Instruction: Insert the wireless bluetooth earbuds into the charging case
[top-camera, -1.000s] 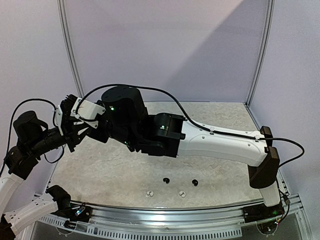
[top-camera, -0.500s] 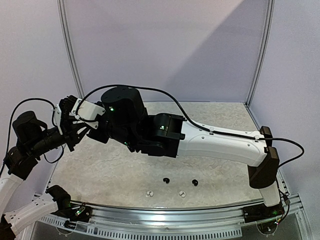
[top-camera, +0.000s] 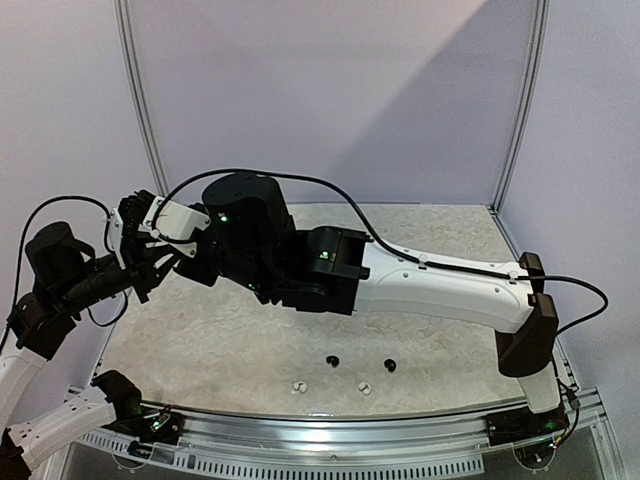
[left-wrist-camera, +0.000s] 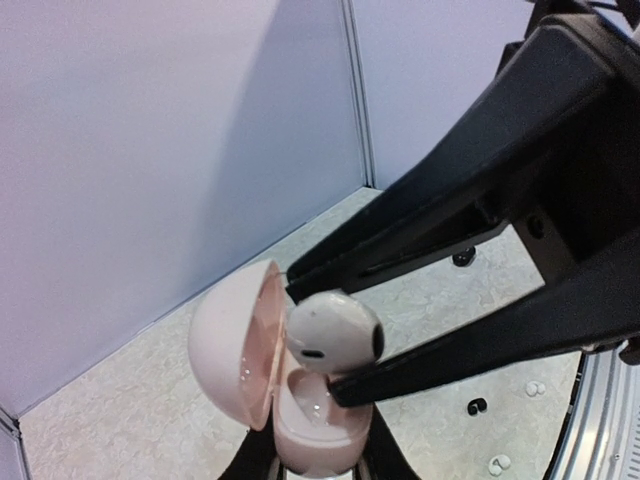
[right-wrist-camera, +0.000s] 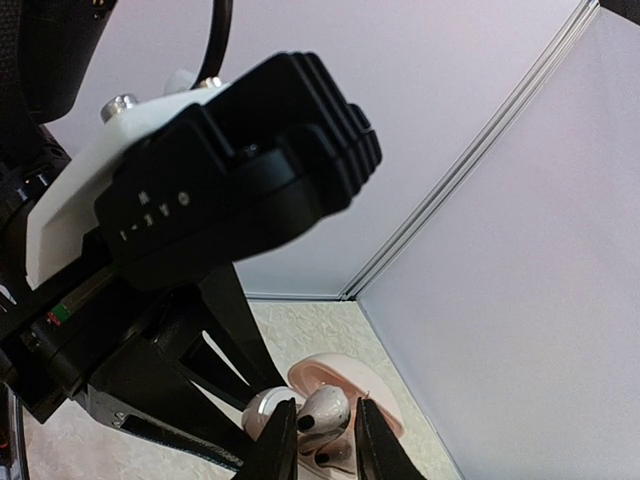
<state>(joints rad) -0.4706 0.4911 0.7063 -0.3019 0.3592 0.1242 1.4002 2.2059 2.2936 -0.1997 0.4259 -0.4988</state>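
Marbled table (top-camera: 200, 345); right arm (top-camera: 440, 288) reaching left, gripper (right-wrist-camera: 322, 432) astride earbud (left-wrist-camera: 332, 335) at case (left-wrist-camera: 232, 350).

Five earbuds are visible: three white and two black. Four lie on the table (top-camera: 200, 340): one black earbud (top-camera: 333, 360), a second black earbud (top-camera: 389, 365), one white earbud (top-camera: 298, 386) and a second white earbud (top-camera: 365, 387). The third white earbud (left-wrist-camera: 333, 335) is off the table. There is one charging case (left-wrist-camera: 230, 345), pale pink. There are two arms, a left arm (top-camera: 60, 270) and a right arm (top-camera: 440, 290).
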